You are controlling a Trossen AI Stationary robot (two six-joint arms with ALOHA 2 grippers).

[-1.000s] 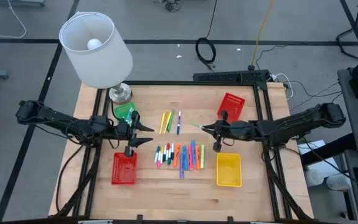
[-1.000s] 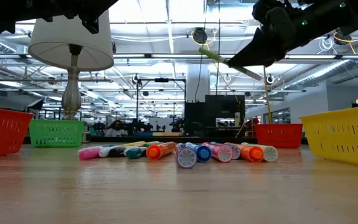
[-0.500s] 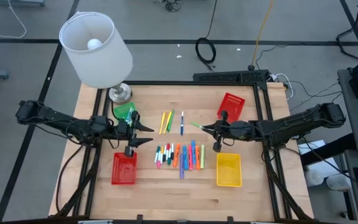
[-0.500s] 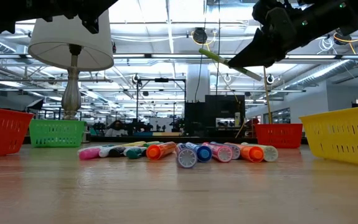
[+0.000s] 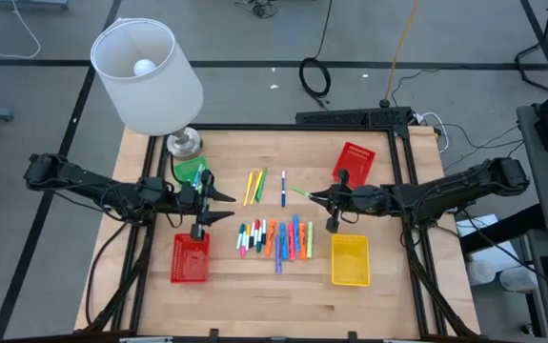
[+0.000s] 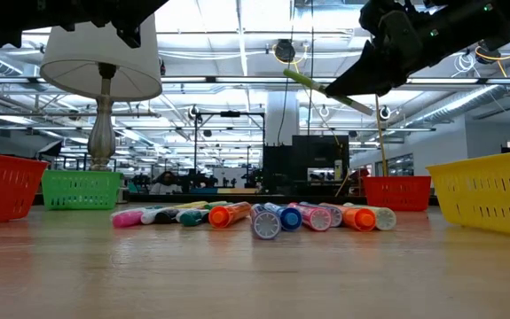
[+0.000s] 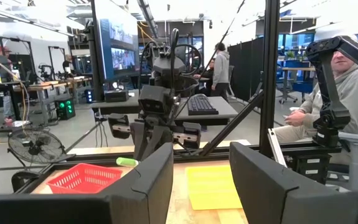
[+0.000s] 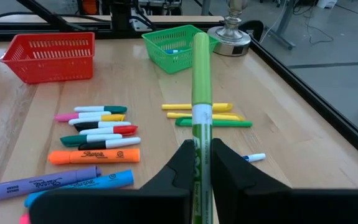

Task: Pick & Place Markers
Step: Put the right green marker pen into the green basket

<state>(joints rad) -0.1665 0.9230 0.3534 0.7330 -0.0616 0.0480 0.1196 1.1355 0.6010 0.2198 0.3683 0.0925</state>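
Observation:
Several markers (image 5: 275, 238) lie in a row at the table's middle. Three yellow and green ones (image 5: 254, 186) lie farther back, with a small blue-and-white marker (image 5: 283, 189) beside them. My right gripper (image 5: 317, 195) hovers right of them, shut on a green marker (image 8: 201, 81) that sticks out ahead of its fingers. My left gripper (image 5: 224, 205) hangs open and holds nothing, left of the row, above the table between the green basket (image 5: 190, 171) and the near red basket (image 5: 190, 257). My right gripper pinches the green marker's printed barrel (image 8: 200, 152) between its two fingers, behind the white band. The fingers come about level from the table's right, and the marker crosses them at an angle. Its pale green end (image 6: 301, 80) points toward the table's left, raised, clear of the table.
A lamp (image 5: 148, 76) stands at the far left corner, its base beside the green basket. A second red basket (image 5: 354, 162) sits far right and a yellow basket (image 5: 350, 260) near right. A person sits beyond the table in the left wrist view.
The small blue-and-white marker has rolled a little toward the table's right edge, away from the three yellow and green ones. Both grippers have kept still.

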